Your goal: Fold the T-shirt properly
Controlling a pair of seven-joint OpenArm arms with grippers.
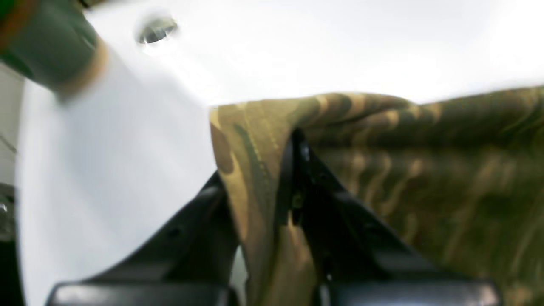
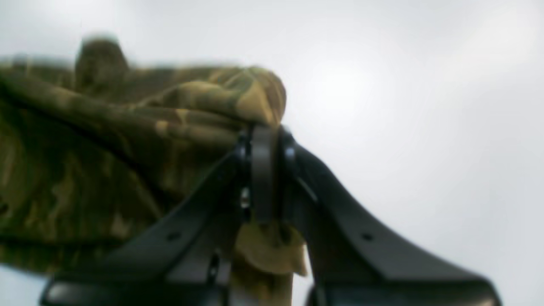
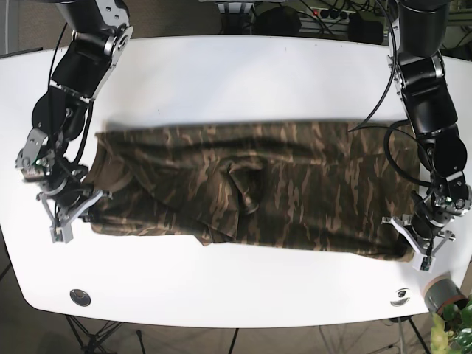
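Observation:
A camouflage T-shirt (image 3: 251, 192) is held up lengthwise over the white table (image 3: 243, 81), bunched into wrinkles near its middle. My left gripper (image 3: 408, 237) is at the shirt's near right corner, shut on the fabric; in the left wrist view the cloth (image 1: 259, 178) runs between the black fingers (image 1: 306, 170). My right gripper (image 3: 94, 203) is at the shirt's near left corner, also shut on fabric; in the right wrist view a fold of T-shirt (image 2: 238, 102) is pinched at the fingertips (image 2: 263, 140) and lifted.
A round metal grommet (image 3: 79, 296) is set in the table near the front left and another grommet (image 3: 400, 294) at the front right. A grey pot with a plant (image 3: 442, 295) stands off the front right corner. Cables hang behind the table's far edge.

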